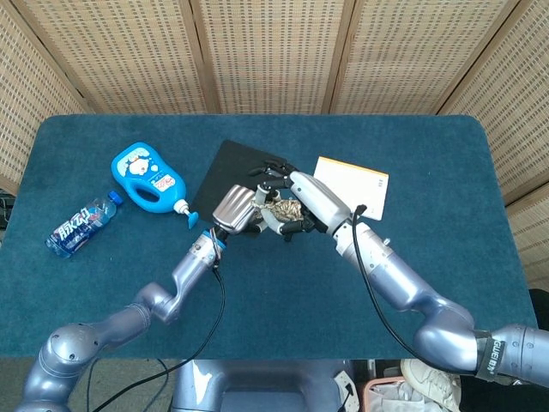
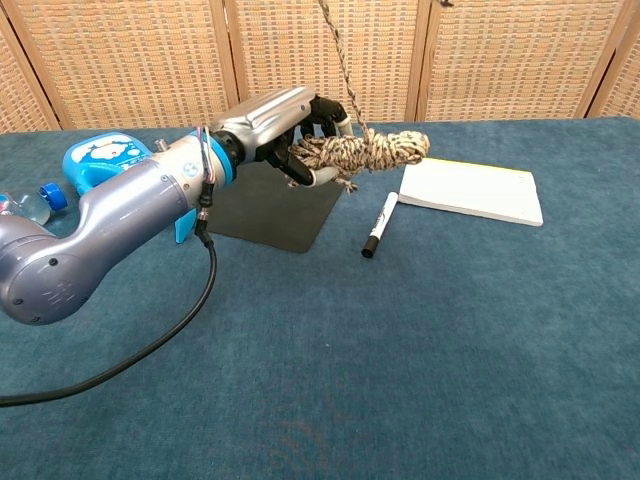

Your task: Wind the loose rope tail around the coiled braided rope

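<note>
**Rope bundle held up over the mat, tail going up**

Table (image 1: pixel 429 154) is covered in blue cloth, with a wicker screen (image 1: pixel 274 51) behind it. Black mat (image 2: pixel 270 210) lies mid-table. White notepad (image 2: pixel 470 188) sits to the mat's right, well apart from it, flat. Blue detergent bottle (image 1: pixel 147 177) lies on its side left of the mat, spout toward the mat. Small water bottle (image 1: pixel 81 225) is further left, also lying down. Black marker (image 2: pixel 378 225) lies between mat and notepad, touching neither.

My left hand (image 2: pixel 285 125) grips one end of the coiled braided rope (image 2: pixel 372 152), fingers curled round it, holding it off the table above the mat's right edge. The free end of the coil sticks out toward the notepad. The loose rope tail (image 2: pixel 340 50) runs from the coil up out of the chest view.

My right hand (image 1: pixel 296 202) shows only in the head view, high above the coil, fingers bent. I cannot tell whether it actually has the tail pinched.
</note>
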Controlling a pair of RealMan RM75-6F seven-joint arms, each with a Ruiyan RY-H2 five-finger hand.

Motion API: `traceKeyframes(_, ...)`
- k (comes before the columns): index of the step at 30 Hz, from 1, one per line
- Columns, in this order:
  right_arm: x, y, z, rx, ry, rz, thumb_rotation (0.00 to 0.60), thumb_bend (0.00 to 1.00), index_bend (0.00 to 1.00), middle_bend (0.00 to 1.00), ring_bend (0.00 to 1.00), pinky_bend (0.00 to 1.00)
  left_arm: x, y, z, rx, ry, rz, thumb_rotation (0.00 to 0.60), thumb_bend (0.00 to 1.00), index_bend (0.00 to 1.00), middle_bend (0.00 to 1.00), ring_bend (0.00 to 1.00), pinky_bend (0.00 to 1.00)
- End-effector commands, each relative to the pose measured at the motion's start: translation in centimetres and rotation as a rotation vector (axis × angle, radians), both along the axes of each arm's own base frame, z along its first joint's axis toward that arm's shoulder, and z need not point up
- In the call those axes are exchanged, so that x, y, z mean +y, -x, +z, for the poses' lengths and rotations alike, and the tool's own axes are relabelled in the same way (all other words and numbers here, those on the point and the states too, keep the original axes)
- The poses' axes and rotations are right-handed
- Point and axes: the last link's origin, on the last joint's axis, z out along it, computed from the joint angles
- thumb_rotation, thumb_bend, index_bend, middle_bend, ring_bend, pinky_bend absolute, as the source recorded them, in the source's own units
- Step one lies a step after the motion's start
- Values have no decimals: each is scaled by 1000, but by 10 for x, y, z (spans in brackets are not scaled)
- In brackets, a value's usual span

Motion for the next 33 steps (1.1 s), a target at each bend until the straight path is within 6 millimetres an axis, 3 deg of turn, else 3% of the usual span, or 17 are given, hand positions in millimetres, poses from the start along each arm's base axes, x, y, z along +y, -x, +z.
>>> traceKeyframes(1,-12,-6,0,-15,11,-16,600,528,758,175,0,0,-3,1,1,5,9,-22,600,725,679,594,535,672)
traceKeyframes(8,-35,-14,0,-42,15,-74,600,527,758,175,0,0,-11,3,1,17,66,-85,600,721,679,594,535,673)
traceKeyframes(13,-53,-7,-5,-23,25,-129,600,528,758,175,0,0,-17,5,6,2,79,-129,600,720,679,594,535,672)
traceKeyframes(23,-93,42,-12,51,23,-305,600,527,758,175,0,0,-27,14,20,-68,127,-172,600,720,679,594,536,672)
traceKeyframes(26,-101,67,-14,95,-20,-361,600,529,758,175,0,0,-28,14,25,-100,144,-167,600,720,682,595,535,672)
traceKeyframes(33,-109,89,-15,-34,-103,-454,600,539,759,176,0,0,-28,13,26,-154,177,-146,600,720,686,596,535,672)
